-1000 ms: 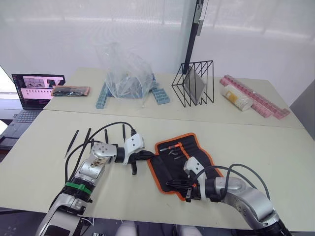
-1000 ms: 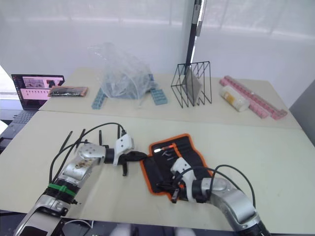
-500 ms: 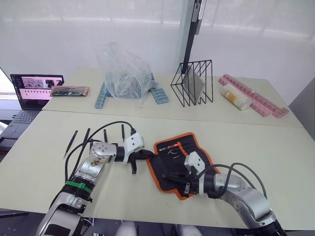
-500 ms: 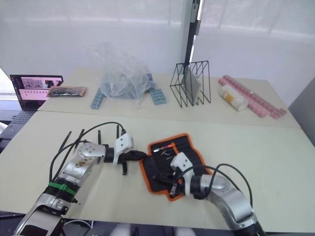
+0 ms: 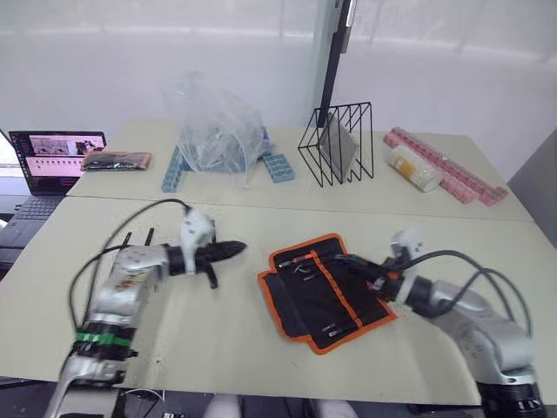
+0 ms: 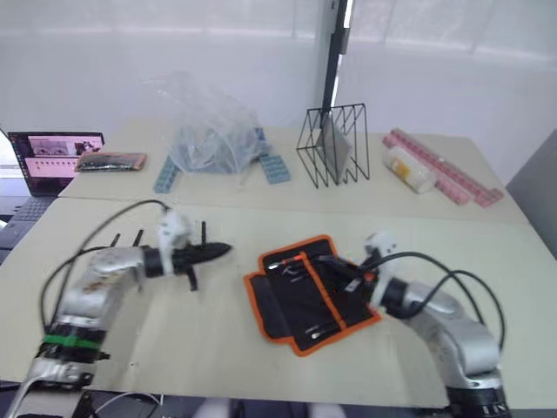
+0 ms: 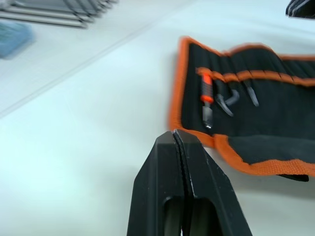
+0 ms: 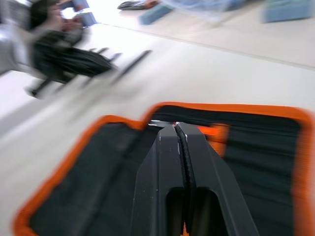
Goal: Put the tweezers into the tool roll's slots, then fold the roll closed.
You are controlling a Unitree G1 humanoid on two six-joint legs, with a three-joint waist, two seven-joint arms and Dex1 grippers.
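The tool roll (image 5: 324, 288) lies spread open on the pale worktop (image 5: 218, 340), soft black fabric edged in bright orange, narrow slots (image 5: 335, 329) stitched across it. The left gripper (image 5: 231, 250) hangs beside it, jaws pressed together on nothing. The right gripper (image 5: 350, 261) hovers over its far edge, jaws likewise closed. Thin black tweezers (image 5: 148, 237) lie behind the left arm, partly hidden.

Along the table's (image 5: 261, 348) far edge: a laptop (image 5: 54, 160) at the left corner, a clear plastic bag (image 5: 216, 122), a black wire rack (image 5: 335, 144), and possibly pink trays (image 5: 448, 174) right.
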